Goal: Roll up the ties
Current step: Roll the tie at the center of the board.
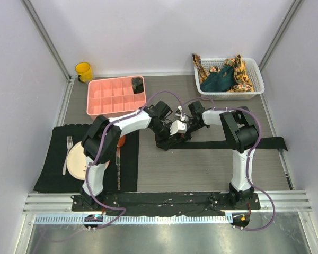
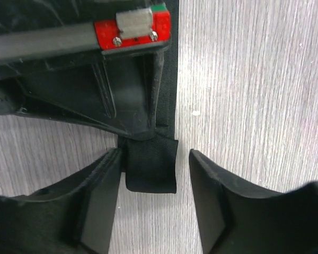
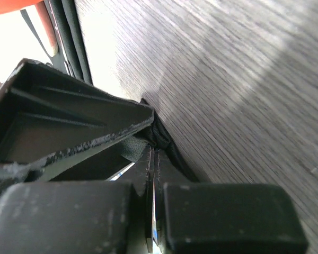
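Below, grey wood-grain counter (image 2: 244, 79), white walls (image 1: 159, 32) around; my left gripper (image 2: 154, 172) gapes half-wide around the black tie (image 2: 148, 161), right gripper (image 3: 151, 159) closed.

Black tie (image 1: 244, 143) on grey wood-grain bench (image 1: 201, 169); pink tray (image 1: 103, 103); yellow cup (image 1: 84, 71); white basket (image 1: 230, 94) holding teal tie (image 1: 218, 79) and orange-yellow patterned ties (image 1: 245, 71).
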Action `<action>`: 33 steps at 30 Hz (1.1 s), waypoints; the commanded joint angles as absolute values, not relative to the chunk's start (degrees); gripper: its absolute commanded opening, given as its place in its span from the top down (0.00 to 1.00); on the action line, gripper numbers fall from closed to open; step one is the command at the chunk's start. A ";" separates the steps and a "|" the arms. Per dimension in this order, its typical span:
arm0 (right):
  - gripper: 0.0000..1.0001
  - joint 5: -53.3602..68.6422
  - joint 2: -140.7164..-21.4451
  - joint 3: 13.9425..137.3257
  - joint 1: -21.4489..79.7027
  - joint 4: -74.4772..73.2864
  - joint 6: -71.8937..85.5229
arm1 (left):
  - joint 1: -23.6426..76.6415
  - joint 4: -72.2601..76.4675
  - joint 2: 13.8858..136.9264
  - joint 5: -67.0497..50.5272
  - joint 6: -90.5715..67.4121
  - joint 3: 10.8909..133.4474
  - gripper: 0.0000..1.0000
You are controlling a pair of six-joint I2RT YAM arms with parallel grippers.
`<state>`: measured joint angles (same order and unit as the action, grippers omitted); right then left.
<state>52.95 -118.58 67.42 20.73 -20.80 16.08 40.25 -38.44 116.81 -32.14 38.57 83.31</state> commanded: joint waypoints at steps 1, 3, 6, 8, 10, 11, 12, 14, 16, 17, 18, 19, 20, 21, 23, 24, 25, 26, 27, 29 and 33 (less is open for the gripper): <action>0.99 47.29 -120.23 67.06 20.48 -22.58 11.95 | 38.85 -33.50 112.16 -33.23 37.09 80.08 0.40; 0.99 46.94 -120.41 67.06 20.48 -22.94 11.08 | 37.97 -29.82 110.84 -33.13 36.74 77.09 0.36; 0.99 45.88 -120.76 67.15 20.39 -24.34 10.02 | 37.44 -25.06 108.64 -32.61 36.65 73.57 0.32; 0.99 44.57 -121.02 67.06 20.30 -24.61 9.32 | 37.35 -23.56 108.02 -33.05 36.74 72.34 0.31; 0.99 43.77 -121.20 67.24 20.30 -25.05 8.79 | 37.27 -23.03 108.19 -33.48 36.56 71.98 0.31; 0.99 43.68 -121.38 67.32 20.22 -25.05 8.70 | 37.27 -22.94 108.45 -33.57 36.39 71.98 0.31; 0.99 43.68 -121.64 67.41 20.21 -25.05 8.61 | 37.27 -22.85 108.72 -34.01 36.30 71.90 0.32; 0.99 43.51 -121.82 67.59 20.04 -25.22 8.61 | 37.27 -22.50 109.25 -35.24 35.69 71.89 0.35; 0.99 43.51 -121.73 67.59 20.04 -25.31 8.35 | 37.27 -21.80 109.34 -36.82 34.81 72.07 0.37; 0.99 43.24 -121.73 67.50 19.95 -25.31 8.26 | 37.27 -21.71 109.51 -37.35 34.63 72.16 0.40; 0.99 43.16 -121.82 67.59 19.95 -25.40 8.35 | 37.35 -21.71 109.51 -37.88 34.37 72.59 0.41; 0.99 43.33 -121.82 67.50 19.86 -25.49 8.26 | 37.35 -21.80 109.69 -38.92 33.84 72.86 0.47; 0.99 43.07 -121.90 67.59 19.95 -25.49 8.26 | 37.35 -21.88 109.60 -39.46 33.58 73.21 0.51; 0.99 43.07 -121.90 67.59 19.86 -25.49 8.26 | 37.35 -22.06 109.60 -40.16 33.23 73.91 0.54; 0.99 42.89 -122.08 67.50 19.86 -25.49 8.26 | 37.53 -22.41 109.69 -41.56 32.18 74.53 0.61; 0.99 42.89 -122.17 67.67 19.95 -25.58 8.17 | 37.79 -22.41 109.69 -41.75 31.73 75.05 0.62; 0.99 42.80 -122.17 67.68 19.95 -25.58 8.26 | 38.05 -22.59 109.86 -41.84 31.55 75.32 0.64; 0.99 42.80 -122.25 67.76 19.86 -25.58 8.44 | 38.32 -22.59 109.86 -41.75 31.20 75.50 0.64; 0.99 42.72 -122.26 67.85 19.78 -25.49 8.35 | 38.93 -22.59 110.21 -41.75 30.77 75.85 0.64; 0.99 42.63 -122.34 67.94 19.86 -25.40 8.35 | 39.55 -22.68 110.83 -40.70 29.98 76.37 0.64; 0.99 42.98 -122.08 68.03 19.95 -25.49 8.61 | 41.92 -23.20 113.29 -35.53 28.66 78.04 0.63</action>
<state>53.10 -119.31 68.40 20.03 -24.60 12.08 39.42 -24.62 111.39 -37.47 30.79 75.05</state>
